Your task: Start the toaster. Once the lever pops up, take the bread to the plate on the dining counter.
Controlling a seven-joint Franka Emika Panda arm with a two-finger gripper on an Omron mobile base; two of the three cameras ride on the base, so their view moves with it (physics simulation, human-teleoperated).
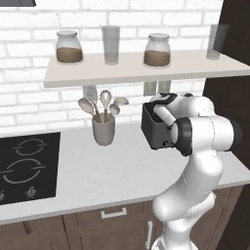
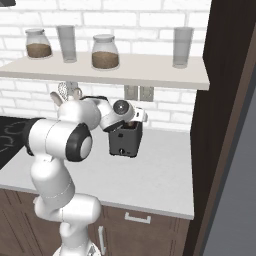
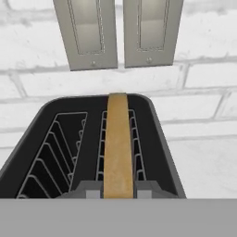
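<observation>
the gripper (image 3: 118, 193) was seen closed onto the near end of the bread (image 3: 118, 148), which stood upright in the toaster's (image 3: 55, 139) right slot, its long edge running straight ahead toward the brick wall (image 3: 203, 83).

We can't really see the toaster (image 1: 155, 131) whole from the left base camera, since the arm's elbow covers its right half beside the jaws. From the right base camera the wrist blocks its top. In the hand camera, the near end of the bread (image 3: 118, 148) and the toaster's front get cut off at the bottom, right by the jaws. The cooktop (image 1: 27, 166) runs off the left edge.
</observation>
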